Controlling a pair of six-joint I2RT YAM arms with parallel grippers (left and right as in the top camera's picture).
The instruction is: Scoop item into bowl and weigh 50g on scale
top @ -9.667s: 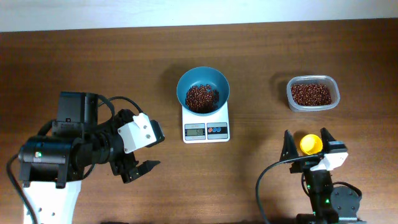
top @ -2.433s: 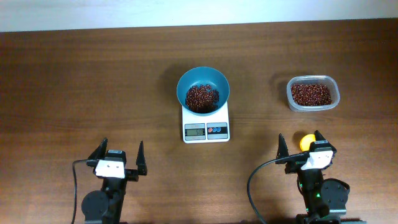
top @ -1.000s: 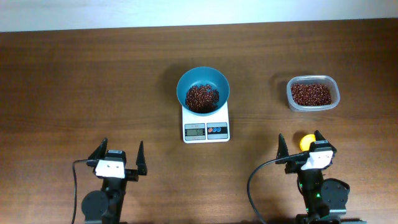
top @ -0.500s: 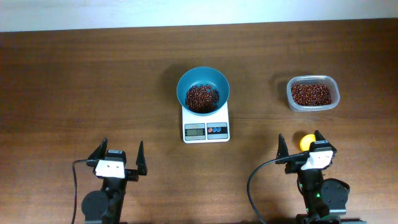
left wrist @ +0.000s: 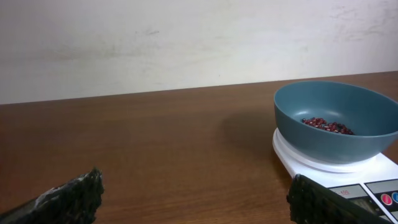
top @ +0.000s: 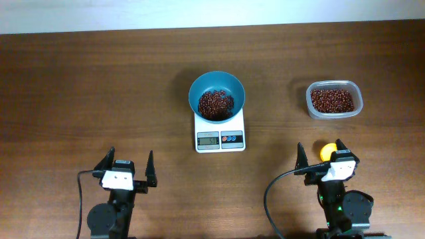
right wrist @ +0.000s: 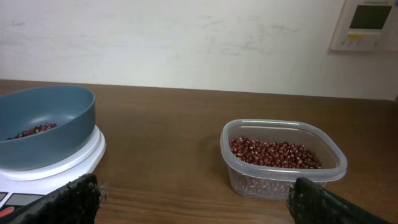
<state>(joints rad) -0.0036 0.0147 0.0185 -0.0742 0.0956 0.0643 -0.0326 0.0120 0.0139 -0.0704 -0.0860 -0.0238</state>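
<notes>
The teal-blue bowl stands on the white scale at the table's middle, with a heap of red-brown beans inside. The bowl and scale show at the right in the left wrist view, and the bowl at the left in the right wrist view. My left gripper is open and empty near the front edge. My right gripper is open and empty at the front right, with a yellow scoop lying on the table below its fingers.
A clear plastic tub of more beans stands at the back right, and it also shows in the right wrist view. A white wall runs behind the table's far edge.
Since the earliest frame the left arm has folded back to the front edge and the right gripper has come down a little. Nothing has moved in the last seconds.
</notes>
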